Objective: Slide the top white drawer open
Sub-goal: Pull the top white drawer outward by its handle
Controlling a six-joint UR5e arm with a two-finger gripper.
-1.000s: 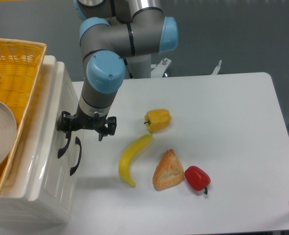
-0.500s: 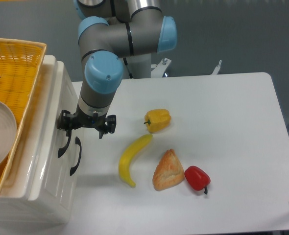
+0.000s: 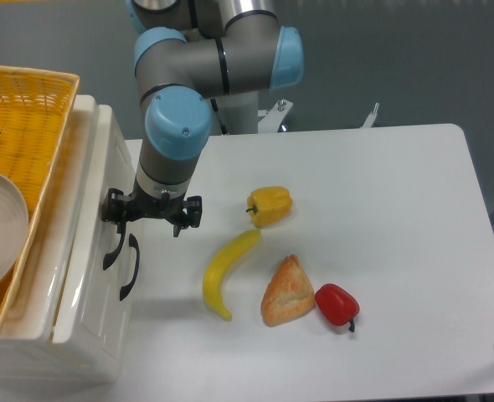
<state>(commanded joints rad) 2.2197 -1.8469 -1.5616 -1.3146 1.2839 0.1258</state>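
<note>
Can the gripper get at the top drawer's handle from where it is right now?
Probably yes: the gripper already sits right at the curved black handle of the top white drawer, with nothing between them. Whether it grips the handle is unclear.

Bright even light, soft shadows, sharp focus

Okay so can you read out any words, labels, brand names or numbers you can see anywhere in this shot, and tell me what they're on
None: no readable text, label, brand, number or sign shows in this view.
The arm, the claw, the white cabinet and the wicker basket show only plain surfaces.
The banana, yellow pepper, pastry and red pepper carry no stickers that can be made out.
</note>
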